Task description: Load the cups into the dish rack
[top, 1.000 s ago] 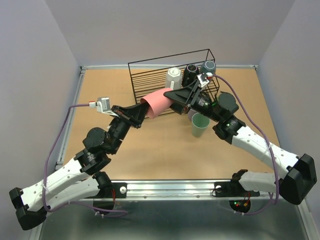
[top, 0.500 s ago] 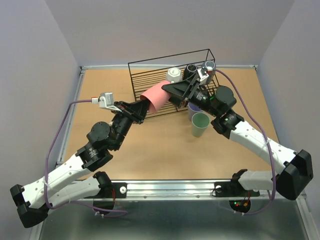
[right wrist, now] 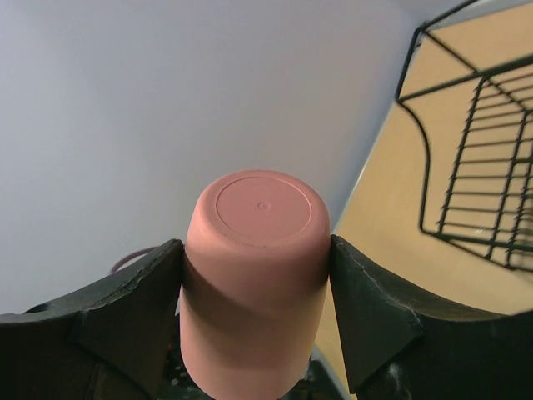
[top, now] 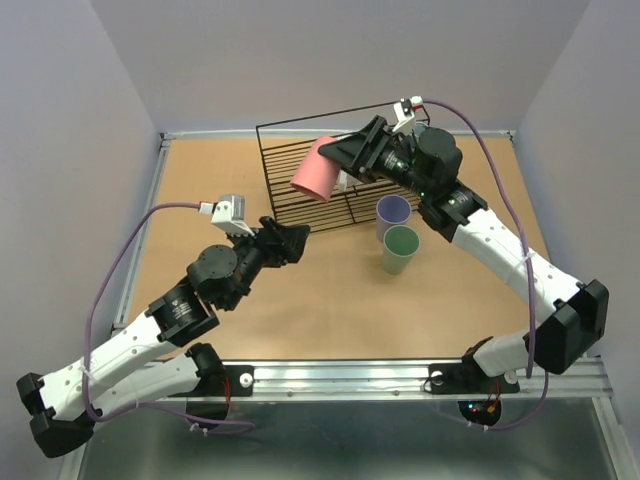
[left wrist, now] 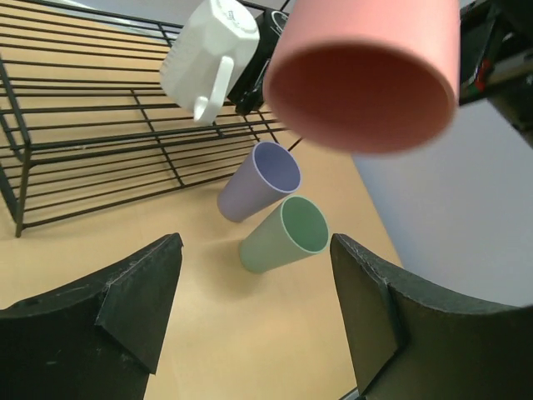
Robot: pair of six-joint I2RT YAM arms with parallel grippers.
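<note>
Pink-red cup (top: 318,170) held tilted above the dish rack (top: 290,205).
Nearest, at 9 o'clock of the green cup (top: 400,250), the left fingers (left wrist: 133,292) gape with nothing between them. The green cup stands upright on the tabletop (top: 200,200), with the lavender cup (top: 393,215) just beside it at 12 o'clock. Farther off, the right fingers (right wrist: 125,308) clamp the pink-red cup, its long axis running 1 to 7 o'clock, mouth down toward 7, base up.

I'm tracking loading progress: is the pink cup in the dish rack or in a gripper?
Held. The right gripper clamps the pink cup by its sides, tilted in the air over the dish rack.
</note>
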